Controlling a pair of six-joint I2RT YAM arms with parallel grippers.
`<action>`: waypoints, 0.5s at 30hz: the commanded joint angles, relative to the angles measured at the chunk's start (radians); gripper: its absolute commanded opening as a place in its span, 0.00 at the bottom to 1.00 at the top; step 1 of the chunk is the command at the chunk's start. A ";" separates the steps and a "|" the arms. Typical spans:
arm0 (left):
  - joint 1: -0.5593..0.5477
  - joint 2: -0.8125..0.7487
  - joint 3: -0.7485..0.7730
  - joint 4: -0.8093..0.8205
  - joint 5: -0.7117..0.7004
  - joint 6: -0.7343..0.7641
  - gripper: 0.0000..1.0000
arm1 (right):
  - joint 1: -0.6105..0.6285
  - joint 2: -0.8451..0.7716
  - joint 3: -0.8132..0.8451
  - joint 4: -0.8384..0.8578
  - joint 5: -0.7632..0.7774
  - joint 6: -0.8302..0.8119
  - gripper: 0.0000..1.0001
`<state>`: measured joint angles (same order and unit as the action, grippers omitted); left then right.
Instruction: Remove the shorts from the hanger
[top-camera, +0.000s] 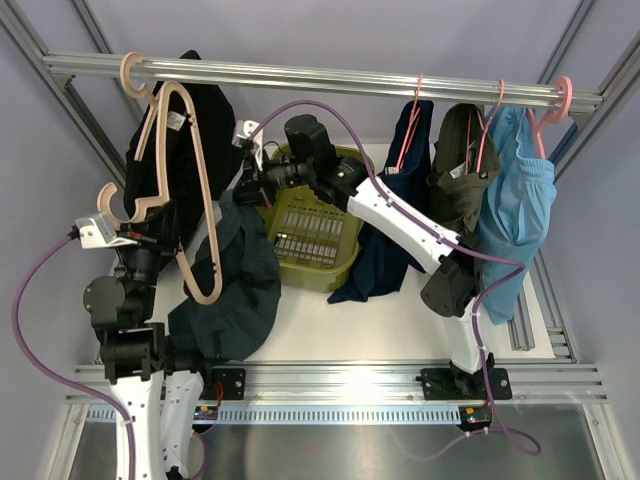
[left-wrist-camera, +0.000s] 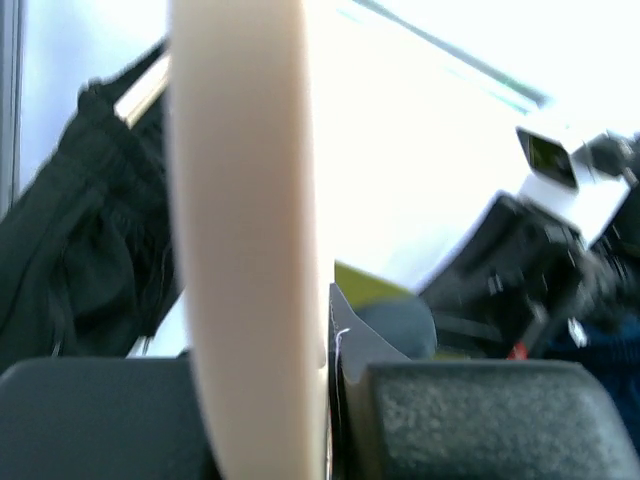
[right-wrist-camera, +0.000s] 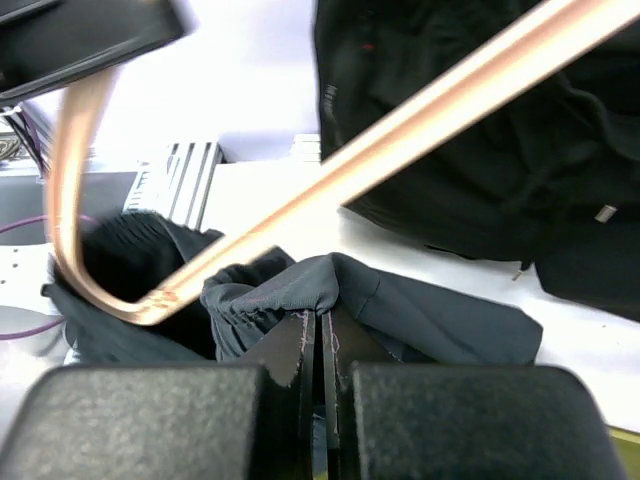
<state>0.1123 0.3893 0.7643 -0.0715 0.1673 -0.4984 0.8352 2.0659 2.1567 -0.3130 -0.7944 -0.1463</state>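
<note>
Left gripper (left-wrist-camera: 285, 400) clamped on the bar of a pale wooden hanger (left-wrist-camera: 240, 200), pads tight on either side. Right gripper (right-wrist-camera: 322, 350) closed, pinching a raised fold of the teal-slate shorts (right-wrist-camera: 400, 310), which lie slumped on the white table (top-camera: 400, 320) before the left arm with the hanger's lower corner against them. Navy shorts (top-camera: 385, 250) hang from a pink hanger (top-camera: 410, 120) on the rail (top-camera: 330, 78), just right of the green basket (top-camera: 310, 235).
</note>
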 joint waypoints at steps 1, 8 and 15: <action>0.000 0.026 0.033 0.262 -0.058 -0.037 0.00 | 0.038 -0.066 0.003 0.009 0.095 -0.013 0.00; 0.000 0.086 0.239 -0.035 -0.092 0.202 0.00 | 0.039 -0.033 0.028 -0.009 0.118 -0.013 0.00; 0.000 0.120 0.332 -0.365 -0.003 0.336 0.00 | 0.090 -0.050 -0.055 -0.130 -0.069 -0.200 0.00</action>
<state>0.1123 0.4797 1.0588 -0.2611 0.1116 -0.2569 0.8898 2.0544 2.1399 -0.3969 -0.7872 -0.2405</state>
